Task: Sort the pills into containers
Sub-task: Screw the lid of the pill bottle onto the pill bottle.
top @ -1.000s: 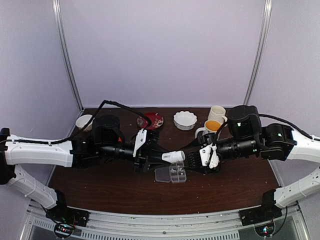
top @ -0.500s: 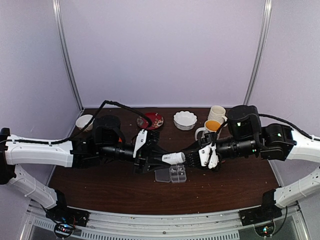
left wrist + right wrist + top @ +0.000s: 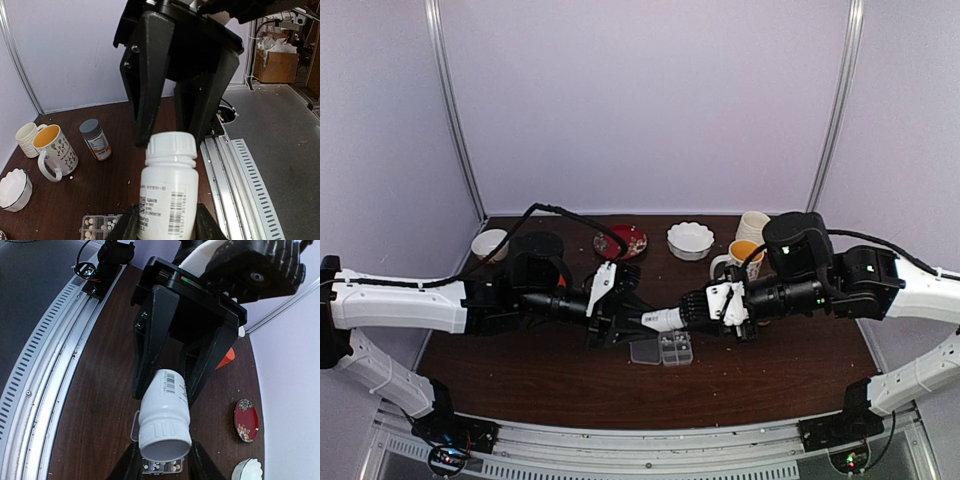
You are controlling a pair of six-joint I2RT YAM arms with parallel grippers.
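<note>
Two sets of jaws now meet on one white bottle (image 3: 661, 319), where a second ago only my left jaws had it. My right arm has come in from further right, and its jaws, which then stood off past the bottle's end, now straddle the ribbed cap (image 3: 170, 147), one finger on each side. The wrist views show those fingers at the cap's edges. I cannot tell whether they press on it yet or merely flank it. My left jaws are clamped narrow round the bottle's labelled body, holding it roughly level in the air above the worktop (image 3: 520, 370), as they were before.

I judge this to be the start of uncapping: one arm holds the bottle steady while the other twists. Nothing from this bottle can be sorted until the cap is off.

The pill box (image 3: 675, 348) lies on the worktop just below and in front of the bottle, its clear lid folded out flat to the left. From my left wrist I can see a corner of it, and the cells (image 3: 102, 226) there each hold a few small whitish pills (image 3: 89, 221), so some sorting is done. How many cells are filled, I cannot make out.

An orange bottle (image 3: 96, 139) with a grey cap stands shut near the mugs (image 3: 54, 150), well apart from the box. A white fluted bowl (image 3: 690, 240) looks empty.
</note>
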